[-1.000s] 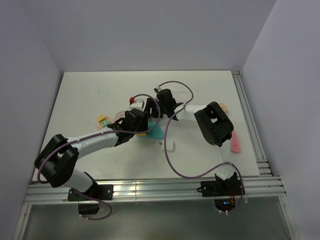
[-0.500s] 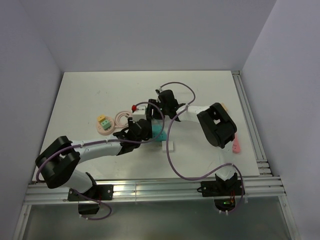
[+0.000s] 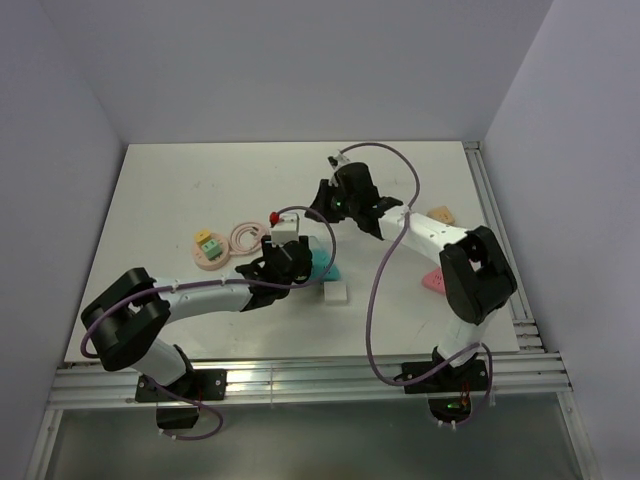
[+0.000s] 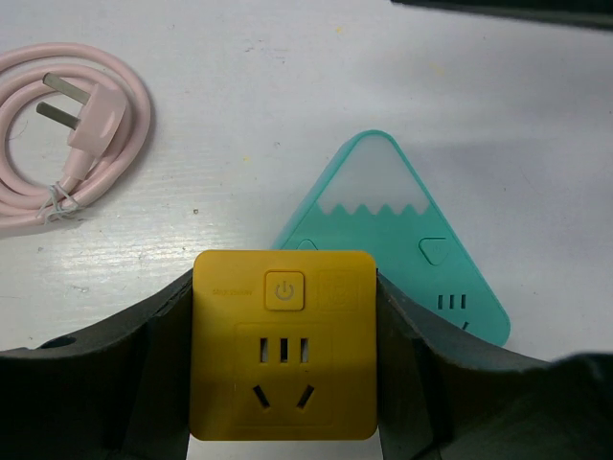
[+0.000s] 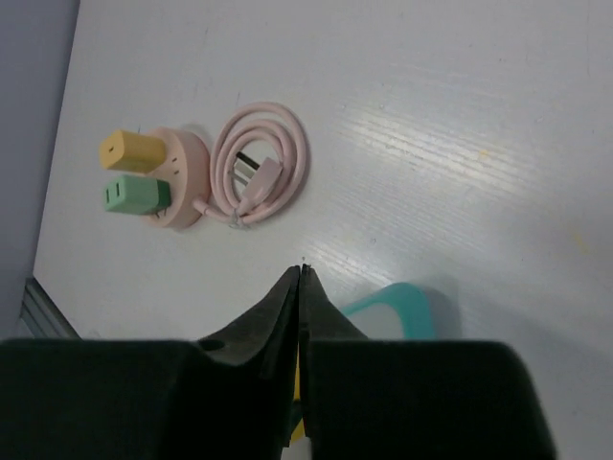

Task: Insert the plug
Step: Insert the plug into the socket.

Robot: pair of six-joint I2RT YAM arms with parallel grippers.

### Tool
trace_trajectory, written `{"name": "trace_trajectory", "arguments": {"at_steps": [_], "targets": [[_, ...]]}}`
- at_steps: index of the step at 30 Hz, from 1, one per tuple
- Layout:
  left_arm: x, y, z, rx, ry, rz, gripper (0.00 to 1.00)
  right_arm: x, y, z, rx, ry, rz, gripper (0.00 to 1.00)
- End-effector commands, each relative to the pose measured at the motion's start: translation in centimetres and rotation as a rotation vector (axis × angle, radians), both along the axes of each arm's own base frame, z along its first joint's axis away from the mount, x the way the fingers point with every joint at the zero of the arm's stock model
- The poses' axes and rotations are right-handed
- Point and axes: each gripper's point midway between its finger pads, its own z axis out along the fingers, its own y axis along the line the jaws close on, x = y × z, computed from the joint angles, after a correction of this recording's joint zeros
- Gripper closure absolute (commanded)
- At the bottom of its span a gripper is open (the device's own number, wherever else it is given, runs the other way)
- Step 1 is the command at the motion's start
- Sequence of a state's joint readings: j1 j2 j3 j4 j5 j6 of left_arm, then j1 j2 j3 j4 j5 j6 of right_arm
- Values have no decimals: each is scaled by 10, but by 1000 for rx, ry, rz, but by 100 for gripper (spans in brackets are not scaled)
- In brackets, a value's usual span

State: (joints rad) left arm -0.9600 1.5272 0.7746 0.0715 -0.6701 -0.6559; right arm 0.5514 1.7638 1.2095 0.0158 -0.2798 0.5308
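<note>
- Left gripper (image 4: pixel 284 321) is clenched on the yellow socket cube (image 4: pixel 284 383), just near of the teal mountain-shaped power socket.
- Right gripper (image 5: pixel 300 280) has its fingers pressed together, holding nothing.
- The plug (image 5: pixel 134 194) sits on the pink round base (image 5: pixel 189 187) at the table's left, beside a pink coiled cable (image 5: pixel 261 182).

Soft, even overhead light for you here: the white table (image 3: pixel 180 190) reads bright, shadows faint and short. Your left wrist view is crisp, with streaky glare on the table. On your right wrist, the near jaws go dark and blurred.
</note>
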Motion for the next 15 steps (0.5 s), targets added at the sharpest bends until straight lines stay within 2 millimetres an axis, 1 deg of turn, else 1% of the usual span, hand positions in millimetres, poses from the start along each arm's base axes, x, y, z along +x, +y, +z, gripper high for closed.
{"name": "trace_trajectory", "arguments": {"at_steps": [1, 2, 4, 7, 8, 12, 15], "targets": [[-40, 19, -59, 160, 209, -77, 100, -24, -11, -13, -20, 60, 34, 97], [-39, 19, -59, 161, 209, -78, 100, -32, -12, -22, -20, 79, 48, 100], [-40, 19, -59, 163, 209, -80, 100, -42, -15, -35, -27, 107, 59, 100], [-40, 20, -57, 160, 204, -78, 100, -51, -16, -50, -21, 126, 78, 100], [-40, 20, -57, 159, 204, -77, 100, -54, -17, -59, -25, 140, 81, 100], [-41, 21, -55, 158, 201, -77, 100, -58, -20, -76, -39, 169, 78, 100], [-42, 19, -53, 149, 189, -89, 100, -56, -23, -89, -64, 180, 63, 100]]}}
